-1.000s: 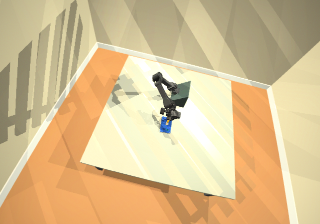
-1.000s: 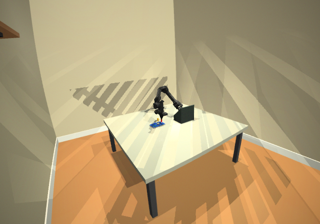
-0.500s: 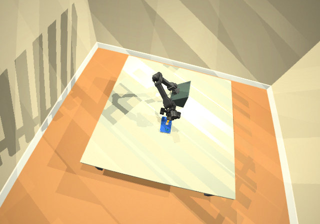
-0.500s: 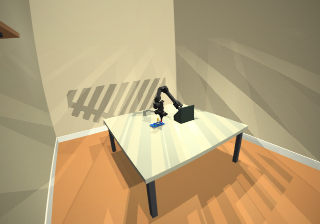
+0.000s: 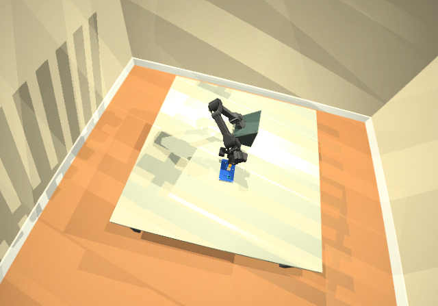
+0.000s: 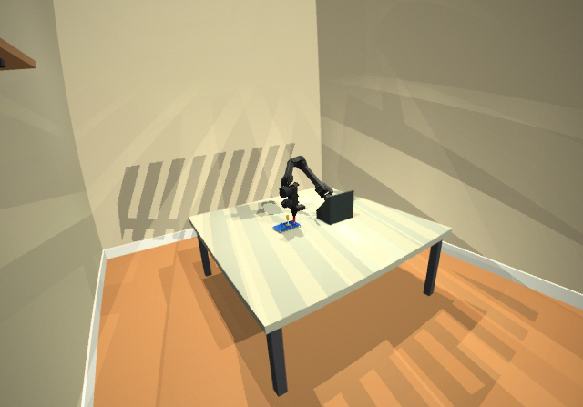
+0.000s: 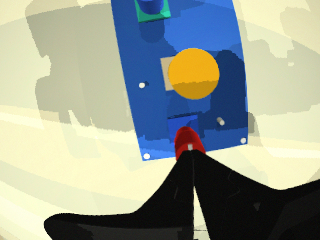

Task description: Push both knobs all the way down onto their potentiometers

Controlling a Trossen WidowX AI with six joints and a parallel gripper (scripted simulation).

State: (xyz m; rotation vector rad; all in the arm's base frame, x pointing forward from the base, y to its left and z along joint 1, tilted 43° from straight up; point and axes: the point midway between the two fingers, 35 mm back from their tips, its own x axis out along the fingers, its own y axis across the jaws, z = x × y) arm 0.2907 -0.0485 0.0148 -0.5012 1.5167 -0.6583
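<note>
Gripper [image 5: 231, 163] [image 6: 294, 215] [image 7: 190, 156] clenched w/ nothing btwn tips, hiding part of red knob [image 6: 294, 219] [image 7: 187, 140]; blue knob [image 7: 151, 5] cut off.

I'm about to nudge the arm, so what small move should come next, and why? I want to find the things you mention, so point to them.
Probably press gently straight down: the closed gripper [image 5: 231, 163] [image 6: 294, 217] [image 7: 190, 156] appears to be over the red knob [image 6: 294, 220] [image 7: 186, 139], whose seating I can't confirm.

One table [image 5: 268, 224] [image 6: 367, 252], one arm [image 5: 220, 124] [image 6: 284, 177], one blue board [image 5: 222, 178] [image 6: 279, 228] [image 7: 132, 115], three knobs.
</note>
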